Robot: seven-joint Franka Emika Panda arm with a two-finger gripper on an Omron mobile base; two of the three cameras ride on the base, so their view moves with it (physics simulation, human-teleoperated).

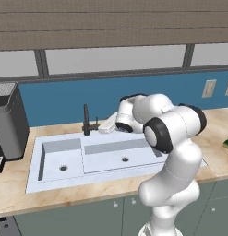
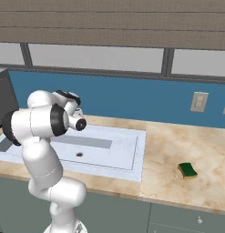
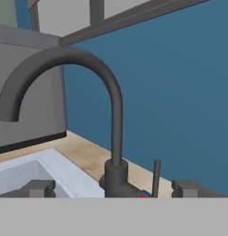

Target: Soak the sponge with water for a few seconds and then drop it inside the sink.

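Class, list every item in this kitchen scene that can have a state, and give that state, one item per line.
Green-and-yellow sponge: lying flat on the counter, untouched.
Black curved faucet: no water running.
Pale double-basin sink: no sponge inside.
Two-finger gripper: open, facing the faucet's base, holding nothing.

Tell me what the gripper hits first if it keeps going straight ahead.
Most likely the faucet: its base and lever stand dead ahead between the open gripper's fingertips, with the blue wall behind it. Depth is uncertain.
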